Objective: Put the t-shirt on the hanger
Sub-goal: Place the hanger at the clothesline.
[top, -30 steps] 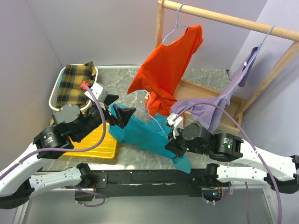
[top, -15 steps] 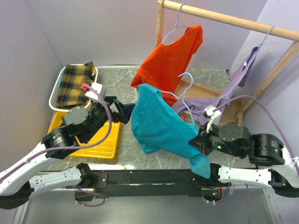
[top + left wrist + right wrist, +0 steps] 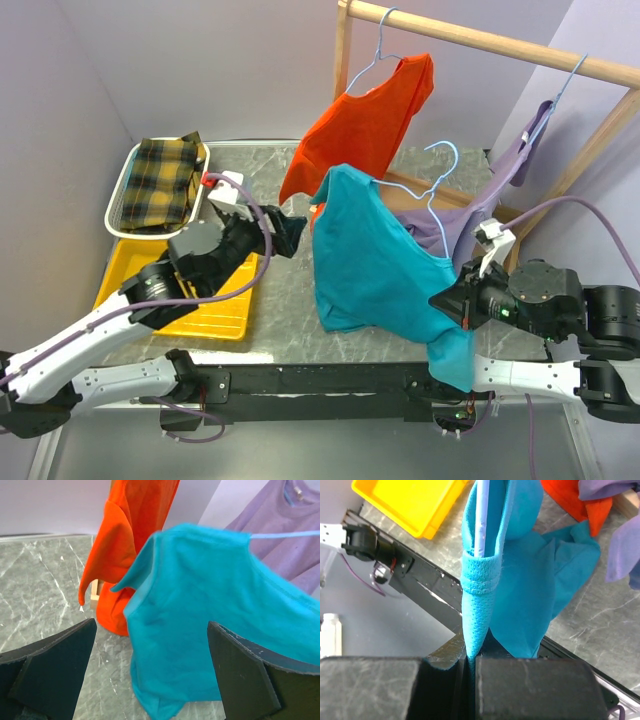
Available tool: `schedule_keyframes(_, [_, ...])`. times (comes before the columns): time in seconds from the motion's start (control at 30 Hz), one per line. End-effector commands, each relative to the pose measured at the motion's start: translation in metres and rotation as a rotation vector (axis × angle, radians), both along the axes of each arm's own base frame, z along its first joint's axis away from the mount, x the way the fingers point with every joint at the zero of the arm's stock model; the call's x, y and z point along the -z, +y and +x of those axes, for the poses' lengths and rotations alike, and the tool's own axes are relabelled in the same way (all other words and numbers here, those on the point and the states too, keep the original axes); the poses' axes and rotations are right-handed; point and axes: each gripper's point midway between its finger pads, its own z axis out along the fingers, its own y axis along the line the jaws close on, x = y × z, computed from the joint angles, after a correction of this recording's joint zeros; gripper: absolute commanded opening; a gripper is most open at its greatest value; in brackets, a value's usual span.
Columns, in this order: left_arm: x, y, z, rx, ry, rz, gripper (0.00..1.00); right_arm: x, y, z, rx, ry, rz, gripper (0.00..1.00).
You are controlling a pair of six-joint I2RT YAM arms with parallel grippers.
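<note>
Cloth first: the t-shirt [image 3: 370,260] looks light, soft and floppy, with no stiffness of its own. It's draped on the hanger [image 3: 481,515], held up over the table, just in front of the orange shirt [image 3: 365,130]. My right gripper [image 3: 455,300] is pressed together on the shoulder hem at one end of the wire. I can't tell whether the wire itself is inside the pinch. If it's fabric only, I'd expect it to slip along the thin wire and the load to tip. My left gripper [image 3: 293,233] is spread wide, near the other sleeve, touching nothing. Best hold, I reckon, is the wire at that far shoulder, not loose cloth, which would just stretch and sag.
</note>
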Motion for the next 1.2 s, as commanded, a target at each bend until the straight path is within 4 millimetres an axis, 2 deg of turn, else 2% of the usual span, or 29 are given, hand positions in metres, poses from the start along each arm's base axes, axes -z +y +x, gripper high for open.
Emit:
schedule_keyframes(0.0, [0.005,-0.01,0.008,-0.02,0.022,-0.05,0.98,-0.008,-0.012,0.011,0.107,-0.005,-0.023,0.0])
schedule_keyframes(0.17, [0.016,-0.012,0.008,-0.02,0.041,-0.056,0.98,-0.002,-0.008,0.036,0.265,-0.022,-0.079,0.0])
schedule_keyframes(0.43, [0.015,-0.009,0.006,-0.018,0.043,-0.053,0.98,-0.002,-0.025,0.073,0.502,-0.058,-0.178,0.0])
schedule_keyframes(0.6, [0.014,-0.008,0.003,-0.009,0.048,-0.06,0.98,-0.016,-0.034,0.093,0.613,-0.093,-0.204,0.0])
schedule_keyframes(0.63, [0.014,-0.008,0.003,-0.008,0.047,-0.061,0.98,-0.026,-0.036,0.096,0.633,-0.106,-0.185,0.0])
schedule_keyframes(0.83, [0.009,-0.007,-0.002,0.013,0.052,-0.072,0.98,-0.041,-0.04,0.124,0.762,-0.15,-0.243,0.0])
schedule_keyframes(1.0, [0.001,-0.004,-0.007,0.029,0.05,-0.069,0.98,-0.054,-0.034,0.156,0.853,-0.195,-0.295,0.0])
schedule_keyframes(1.03, [0.001,-0.004,-0.007,0.029,0.051,-0.065,0.98,-0.064,-0.039,0.162,0.892,-0.222,-0.29,0.0])
schedule_keyframes(1.1, [-0.001,-0.002,-0.008,0.03,0.05,-0.059,0.98,-0.066,-0.038,0.174,0.924,-0.233,-0.342,0.0])
schedule_keyframes(1.13, [-0.002,-0.001,-0.008,0.029,0.05,-0.059,0.98,-0.078,-0.044,0.178,0.968,-0.259,-0.332,0.0])
schedule_keyframes(1.17, [-0.004,-0.001,-0.009,0.027,0.049,-0.06,0.98,-0.077,-0.041,0.186,0.981,-0.262,-0.353,0.0])
